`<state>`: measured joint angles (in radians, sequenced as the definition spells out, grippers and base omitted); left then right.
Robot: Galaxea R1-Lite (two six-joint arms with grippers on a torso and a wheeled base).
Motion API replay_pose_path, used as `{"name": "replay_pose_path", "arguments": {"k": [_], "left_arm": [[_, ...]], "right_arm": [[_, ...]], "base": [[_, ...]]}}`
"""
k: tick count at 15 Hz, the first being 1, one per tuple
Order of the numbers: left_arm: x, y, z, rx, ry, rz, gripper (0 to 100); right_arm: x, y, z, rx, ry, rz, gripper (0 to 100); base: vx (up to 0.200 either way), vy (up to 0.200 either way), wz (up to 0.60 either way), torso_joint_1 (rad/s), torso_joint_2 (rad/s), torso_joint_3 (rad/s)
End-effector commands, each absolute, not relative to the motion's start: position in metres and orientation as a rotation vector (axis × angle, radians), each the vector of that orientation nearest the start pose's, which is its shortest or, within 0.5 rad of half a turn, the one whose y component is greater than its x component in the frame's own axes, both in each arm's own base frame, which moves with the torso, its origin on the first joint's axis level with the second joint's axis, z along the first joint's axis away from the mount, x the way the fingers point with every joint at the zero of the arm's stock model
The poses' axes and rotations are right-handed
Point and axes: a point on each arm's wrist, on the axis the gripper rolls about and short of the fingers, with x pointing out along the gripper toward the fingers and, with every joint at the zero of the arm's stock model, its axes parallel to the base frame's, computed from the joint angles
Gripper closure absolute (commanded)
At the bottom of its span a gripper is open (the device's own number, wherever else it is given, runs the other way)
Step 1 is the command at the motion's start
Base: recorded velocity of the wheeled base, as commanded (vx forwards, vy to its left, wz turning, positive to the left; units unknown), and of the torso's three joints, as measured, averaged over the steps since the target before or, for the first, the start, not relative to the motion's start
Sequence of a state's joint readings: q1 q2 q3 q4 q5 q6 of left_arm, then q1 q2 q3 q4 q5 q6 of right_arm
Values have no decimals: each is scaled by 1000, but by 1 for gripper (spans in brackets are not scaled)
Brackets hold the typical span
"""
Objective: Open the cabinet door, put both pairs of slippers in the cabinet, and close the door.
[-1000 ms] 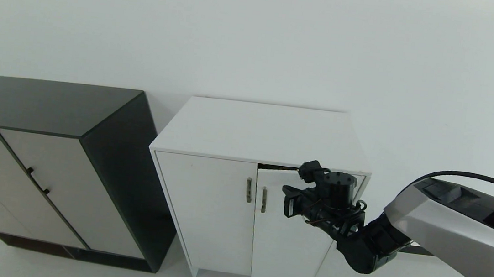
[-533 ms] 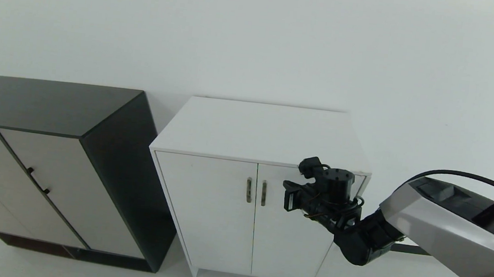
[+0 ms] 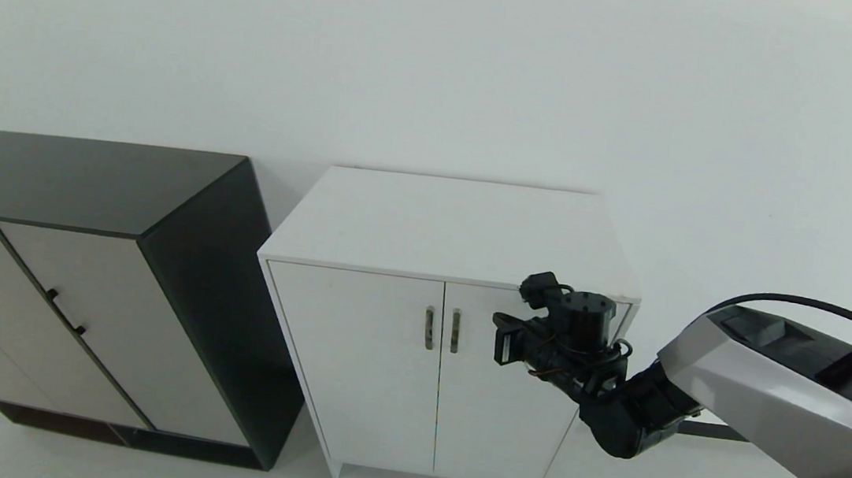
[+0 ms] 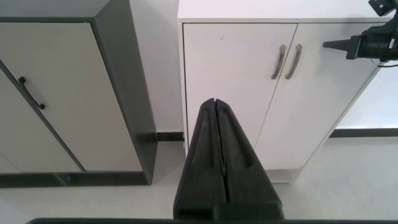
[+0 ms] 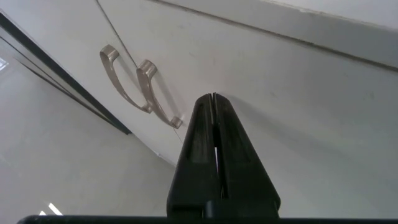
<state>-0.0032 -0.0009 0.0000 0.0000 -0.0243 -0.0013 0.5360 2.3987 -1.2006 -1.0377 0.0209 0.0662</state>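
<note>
The white cabinet (image 3: 443,225) stands against the wall with both doors flush. Its two metal handles (image 3: 428,328) sit side by side at the middle seam. My right gripper (image 3: 499,345) is shut with nothing in it. It hovers in front of the upper part of the right door (image 3: 494,420), a little to the right of the handles. In the right wrist view its tip (image 5: 213,99) is close to the door face, beside the handles (image 5: 155,93). My left gripper (image 4: 214,106) is shut and empty, low and back from the cabinet (image 4: 236,81).
A dark cabinet (image 3: 84,179) with pale doors and black handles stands close to the left of the white one. A plain white wall (image 3: 445,59) runs behind both. Pale floor (image 4: 348,168) lies open in front of the cabinets.
The right door, ajar a second ago, has swung flush with the left one. My right gripper followed it inward, then eased slightly to the right.
</note>
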Motion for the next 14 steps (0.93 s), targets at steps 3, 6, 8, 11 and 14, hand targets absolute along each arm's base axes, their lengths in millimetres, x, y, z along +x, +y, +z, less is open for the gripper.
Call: {"name": "replay_pose_path", "arguments": {"k": [3,6,8,11,14], "left_arm": [[-23,0,75,-2,0,-28,100],[-23,0,75,-2,0,-28,100],[-23,0,75,-3,0,-28,100],[-23,0,75,-5,0,-26,100],[-23,0,75,-11,0,-25,100]], "right_arm": [[364,225,71,26,157,565,100],[312,193,100,33,126,560,100],[268,162,116,33,110,507,100],[217,113,129,27,115,394,100],[179,64,124,22,144,223,100]], "base": [[0,0,0,0,0,0],[0,0,0,0,0,0],[0,0,0,0,0,0],[0,0,0,0,0,0],[0,0,0,0,0,0]]}}
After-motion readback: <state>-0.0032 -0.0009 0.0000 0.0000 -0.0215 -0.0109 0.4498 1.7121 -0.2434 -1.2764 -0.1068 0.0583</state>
